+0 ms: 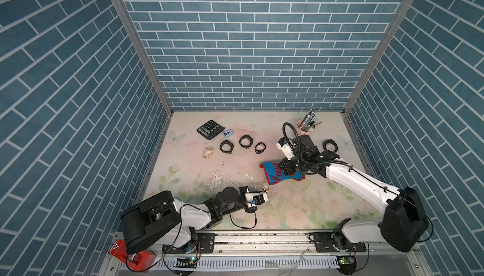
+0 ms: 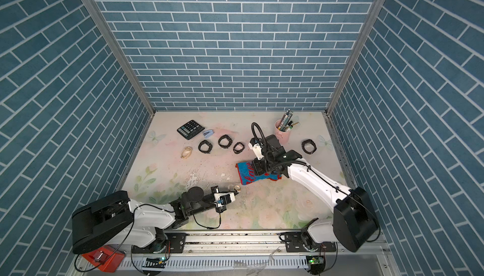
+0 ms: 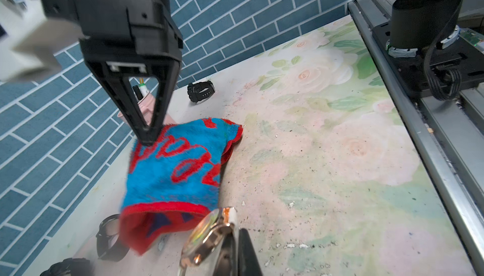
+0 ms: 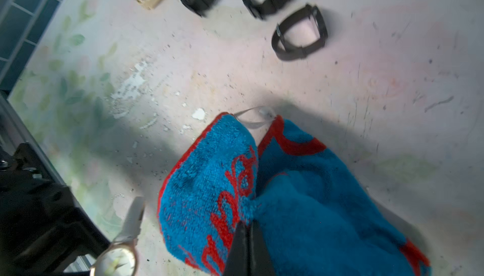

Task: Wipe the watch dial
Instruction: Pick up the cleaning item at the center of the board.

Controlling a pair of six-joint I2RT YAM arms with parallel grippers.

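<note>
A watch (image 3: 203,231) with a rose-gold case, pale dial and white strap is held edge-on in my left gripper (image 3: 237,231), which is shut on it near the table's front middle. Both top views show this watch (image 1: 264,188) (image 2: 237,187) at the left gripper (image 1: 259,191). A blue towel with red lettering (image 1: 273,175) (image 2: 248,174) lies bunched just to the right and behind. My right gripper (image 4: 248,226) is shut on a fold of the towel (image 4: 301,196), pinching it from above (image 3: 148,138). The watch dial (image 4: 116,260) sits a short way from the towel's edge (image 3: 172,169).
Three black watches (image 1: 226,146) (image 1: 246,141) (image 1: 260,147) stand in a row behind, and another black watch (image 1: 330,145) at the right. A gold watch (image 1: 208,152), a calculator (image 1: 211,129) and a pink pen cup (image 1: 305,126) are further back.
</note>
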